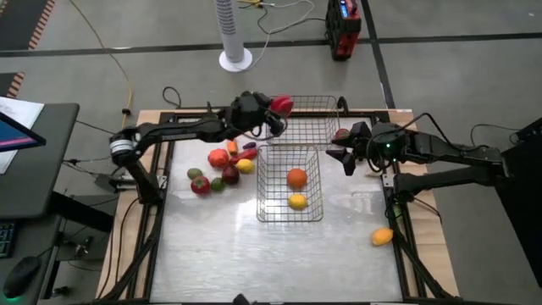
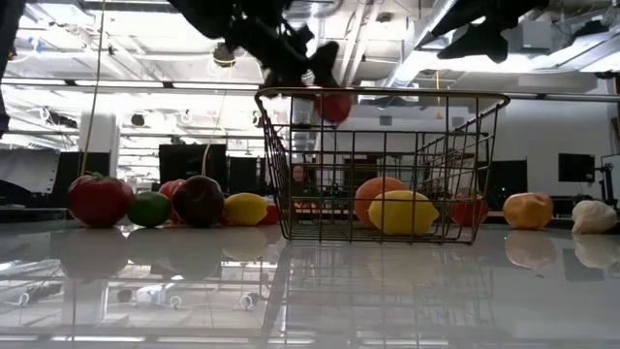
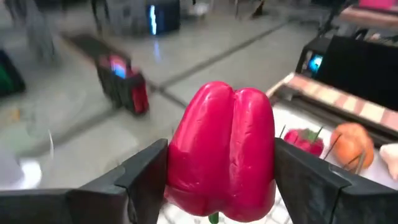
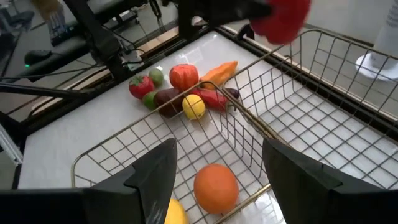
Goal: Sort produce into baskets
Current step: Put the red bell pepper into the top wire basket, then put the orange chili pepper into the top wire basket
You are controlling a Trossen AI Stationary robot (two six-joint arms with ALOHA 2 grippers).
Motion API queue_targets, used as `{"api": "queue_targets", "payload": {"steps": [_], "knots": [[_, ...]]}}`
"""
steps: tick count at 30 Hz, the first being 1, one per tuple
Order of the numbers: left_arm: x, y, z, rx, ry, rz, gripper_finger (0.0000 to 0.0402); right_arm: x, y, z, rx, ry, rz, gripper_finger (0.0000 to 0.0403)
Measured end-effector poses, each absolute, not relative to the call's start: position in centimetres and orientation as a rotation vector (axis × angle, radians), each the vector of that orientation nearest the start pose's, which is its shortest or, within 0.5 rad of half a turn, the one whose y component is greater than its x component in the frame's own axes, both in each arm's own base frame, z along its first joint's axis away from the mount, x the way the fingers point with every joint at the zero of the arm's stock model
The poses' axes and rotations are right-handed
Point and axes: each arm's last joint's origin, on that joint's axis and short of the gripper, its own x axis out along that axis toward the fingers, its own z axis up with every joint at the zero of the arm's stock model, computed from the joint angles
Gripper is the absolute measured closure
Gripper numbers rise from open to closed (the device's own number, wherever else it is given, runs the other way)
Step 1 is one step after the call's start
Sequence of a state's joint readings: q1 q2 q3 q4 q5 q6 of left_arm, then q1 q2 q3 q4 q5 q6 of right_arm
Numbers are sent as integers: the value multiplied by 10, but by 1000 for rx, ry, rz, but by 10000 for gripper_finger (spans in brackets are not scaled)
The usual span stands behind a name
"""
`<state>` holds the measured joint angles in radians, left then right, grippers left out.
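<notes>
My left gripper [image 1: 273, 113] is shut on a red pepper [image 3: 221, 155] and holds it in the air over the left end of the far wire basket [image 1: 326, 127]. The near wire basket [image 1: 262, 182] holds an orange [image 1: 296, 177] and a lemon [image 1: 297, 201]. A pile of produce [image 1: 222, 165] lies on the table left of the baskets, with a carrot [image 4: 219, 70], a yellow piece and red, green and dark pieces. My right gripper [image 4: 217, 180] is open and empty, raised at the right of the baskets and facing them. My left gripper pinches the red pepper by its two bulging sides [image 3: 180, 155], one finger on each. The fingers reach in from the table's left, well above the table. The pepper is lifted clear above the far basket's rim [image 2: 334, 105], with its green stem end [image 3: 214, 218] back between the fingers.
A red piece [image 1: 341, 133] lies right of the far basket, close to my right gripper. An orange-yellow piece [image 1: 382, 236] lies alone near the table's right edge. The low view also shows a white piece [image 2: 593, 215] at the right. Bare tabletop lies in front of the near basket.
</notes>
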<state>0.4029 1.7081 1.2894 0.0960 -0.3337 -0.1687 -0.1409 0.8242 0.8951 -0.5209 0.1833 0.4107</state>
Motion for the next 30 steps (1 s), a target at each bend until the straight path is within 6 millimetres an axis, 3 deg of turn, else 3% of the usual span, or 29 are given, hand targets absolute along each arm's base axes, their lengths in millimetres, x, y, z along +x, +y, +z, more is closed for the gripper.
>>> {"api": "queue_targets", "payload": {"steps": [4, 8, 13, 20, 24, 30], "knots": [[367, 175, 271, -293, 315, 708, 123, 165, -28, 333, 390, 380, -399, 137], [374, 179, 268, -351, 325, 688, 87, 165, -28, 332, 384, 391, -372, 137], [366, 180, 286, -363, 482, 727, 70, 165, -29, 332, 398, 391, -383, 137], [331, 190, 295, -337, 725, 679, 85, 164, -39, 331, 421, 376, -467, 137], [318, 195, 309, -342, 699, 618, 95, 162, -45, 331, 454, 363, -511, 137], [308, 179, 336, -248, 641, 557, 112, 159, -53, 330, 473, 364, -569, 137]]}}
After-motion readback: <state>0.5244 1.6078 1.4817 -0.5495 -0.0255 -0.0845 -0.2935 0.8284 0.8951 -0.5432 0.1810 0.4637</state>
